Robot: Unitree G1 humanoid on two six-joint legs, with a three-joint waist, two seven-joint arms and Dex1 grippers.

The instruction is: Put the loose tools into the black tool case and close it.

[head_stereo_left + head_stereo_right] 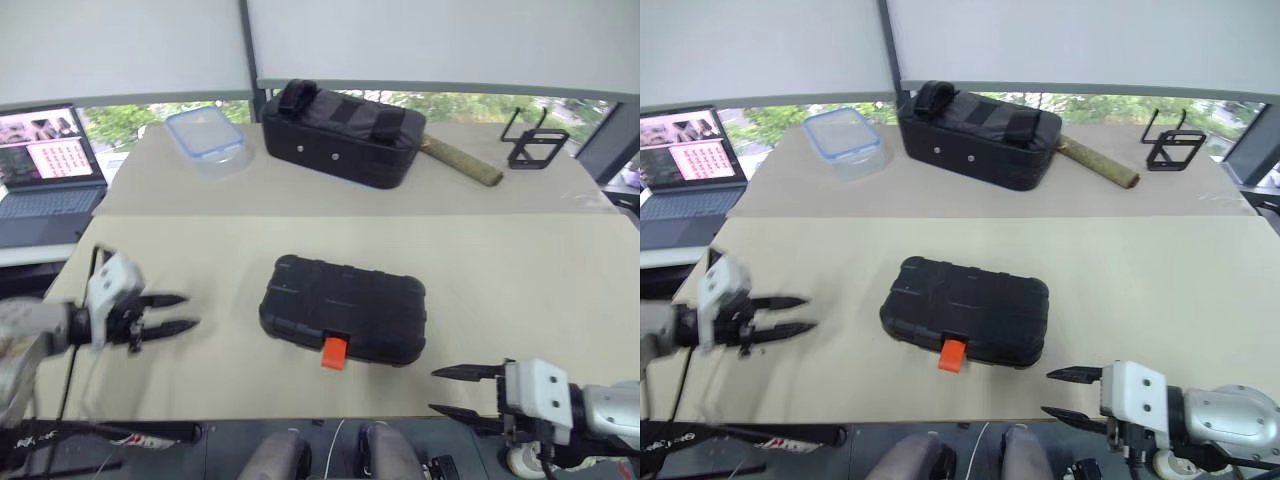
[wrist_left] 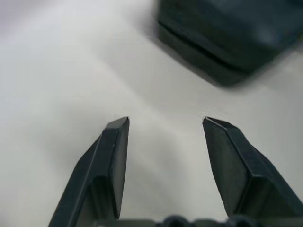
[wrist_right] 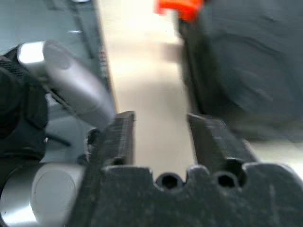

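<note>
- Laptop (image 1: 50, 160) at far left, off the table (image 1: 520, 290) edge; no part in the task.
- Left end effector (image 1: 178, 312) hovering over the near-left table, fingers (image 2: 113, 156) parted with bare table between them, gripping nothing, pointing right toward the case.
- Clear lidded container (image 1: 205, 135) at far left of the table, well apart from the action.
- Black tool case (image 1: 345, 310) lying near the table's middle, lid down, orange latch (image 1: 334, 352) sticking out at its near edge; no loose tools visible on the table, so probably all stowed already.
- Cannot tell whether that latch is snapped home; looks flipped outward, so best treated as undone.
- To finish well: steady the case from the left side, press the lid flat, then push the latch up and over with one fingertip, not a pinch.
- Larger black fabric bag (image 1: 340, 130) at far centre, with a brownish stick-like object (image 1: 460, 160) just to its right; both to be left alone.
- Black wire stand (image 1: 535, 145) at far right.
- Right end effector (image 1: 470, 390) low at the near-right table edge, fingers apart and empty, pointing left toward the case but well short of it.
- Worth keeping both sets of fingers parted on approach, to avoid shoving the case sideways.
</note>
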